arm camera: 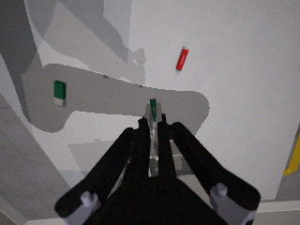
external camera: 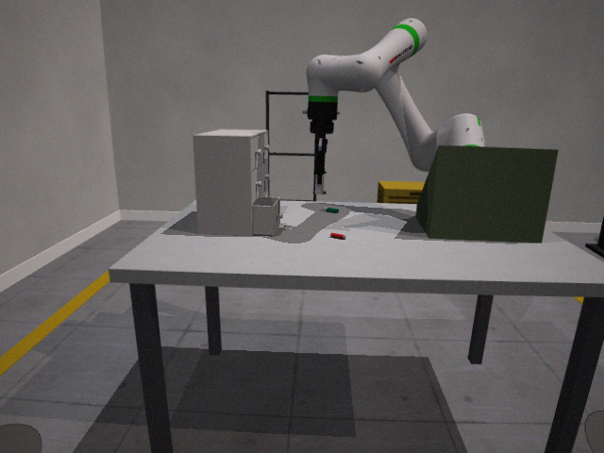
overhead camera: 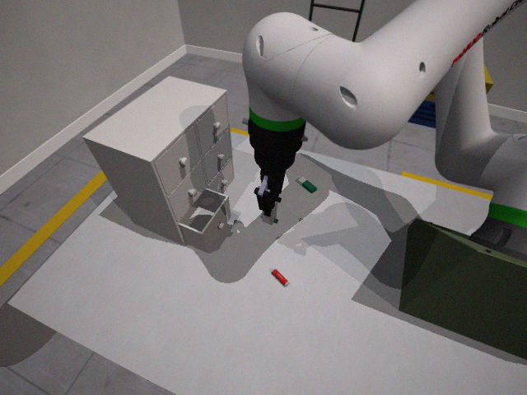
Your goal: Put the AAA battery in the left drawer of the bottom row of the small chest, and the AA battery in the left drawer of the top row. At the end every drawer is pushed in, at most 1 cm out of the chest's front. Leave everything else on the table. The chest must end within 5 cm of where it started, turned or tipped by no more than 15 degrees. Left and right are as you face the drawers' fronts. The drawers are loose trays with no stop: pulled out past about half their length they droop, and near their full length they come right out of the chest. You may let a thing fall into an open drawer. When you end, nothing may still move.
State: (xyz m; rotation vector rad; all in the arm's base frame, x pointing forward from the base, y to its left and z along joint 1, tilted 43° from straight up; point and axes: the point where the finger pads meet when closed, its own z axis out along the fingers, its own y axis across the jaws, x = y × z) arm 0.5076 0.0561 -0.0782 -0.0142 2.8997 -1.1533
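The chest (overhead camera: 136, 169) (external camera: 224, 185) stands upright, three rows of two drawers. Its bottom-row left drawer (overhead camera: 216, 234) (external camera: 265, 219) is pulled partly out, with its open top showing; the others look pushed in. My gripper (overhead camera: 268, 217) (external camera: 319, 190) (arm camera: 154, 110) points down in front of the chest, clear of the table and to the right of the open drawer in the top and exterior views. It is shut on a thin green battery (overhead camera: 275, 220) (external camera: 324, 192) (arm camera: 153, 103), seemingly the AAA, mostly hidden by the fingers. A red battery (overhead camera: 280, 276) (external camera: 337, 236) (arm camera: 182, 59), seemingly the AA, lies on the table.
A small green block with a pale end (overhead camera: 309, 186) (external camera: 332, 210) (arm camera: 60, 90) lies on the table (overhead camera: 170, 318) (external camera: 243, 260) towards its back. A large dark green box-like object (overhead camera: 459, 289) (external camera: 487, 194) stands on the right.
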